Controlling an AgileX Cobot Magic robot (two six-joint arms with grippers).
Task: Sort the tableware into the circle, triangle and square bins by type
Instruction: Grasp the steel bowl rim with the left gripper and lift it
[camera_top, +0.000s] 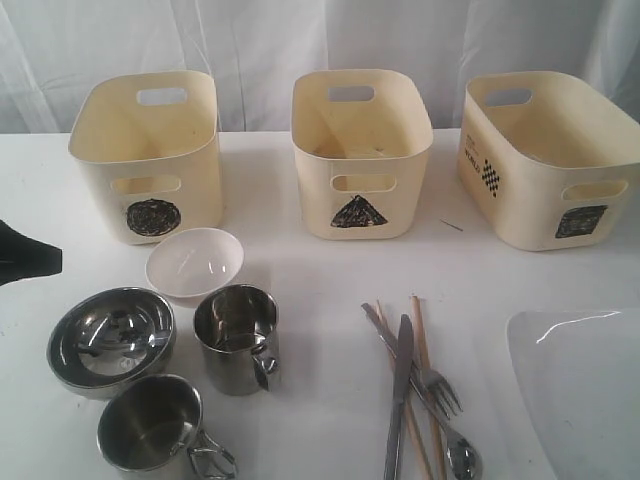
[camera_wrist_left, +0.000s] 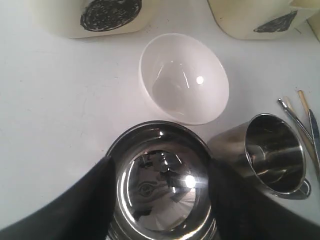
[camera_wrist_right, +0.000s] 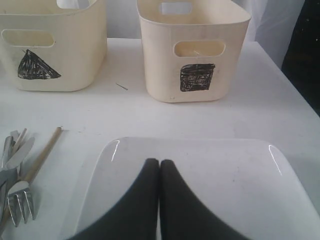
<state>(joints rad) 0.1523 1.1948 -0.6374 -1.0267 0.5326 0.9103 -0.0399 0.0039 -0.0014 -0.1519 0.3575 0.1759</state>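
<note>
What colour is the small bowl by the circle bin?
Small bowl is glossy white; clearest in left wrist view.

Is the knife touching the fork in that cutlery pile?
Touching. The exterior view shows the fork lying slantwise across the knife, the two overlapping with no gap where they cross.

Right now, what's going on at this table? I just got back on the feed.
Sorting has barely begun. The left gripper has its jaws open above and to the left of the steel bowl, not closed on it. The right gripper is over the large white plate, jaws shut and holding nothing. The small white bowl, both mugs and the cutlery pile lie on the table before the circle bin, triangle bin and square bin.
</note>
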